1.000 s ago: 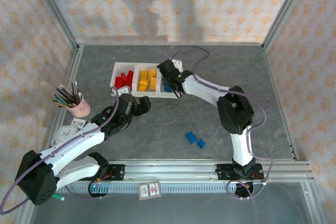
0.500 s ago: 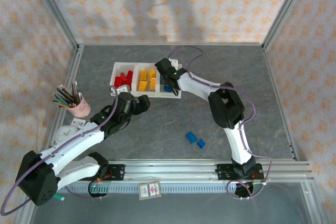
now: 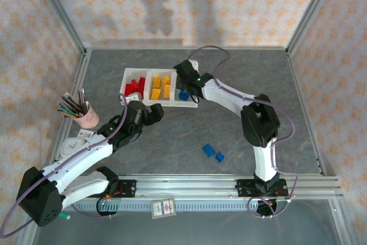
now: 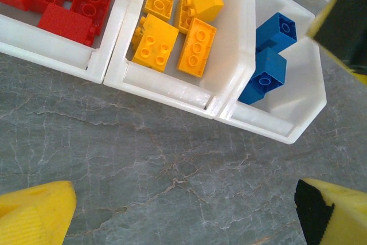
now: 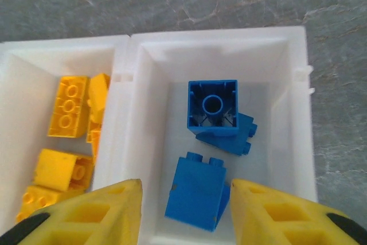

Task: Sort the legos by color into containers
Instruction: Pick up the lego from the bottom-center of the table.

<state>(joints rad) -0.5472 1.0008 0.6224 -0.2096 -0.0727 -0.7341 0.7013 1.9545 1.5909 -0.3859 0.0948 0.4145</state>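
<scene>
tabletop [image 3: 264, 76] grey veined, walls [image 3: 258, 4] seemingly wallpapered

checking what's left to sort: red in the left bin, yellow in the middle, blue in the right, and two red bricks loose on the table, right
No: the two loose bricks on the table are blue, not red; the top external view shows it. The rest holds: in the bins, red bricks left, yellow bricks middle, blue bricks right.
</scene>
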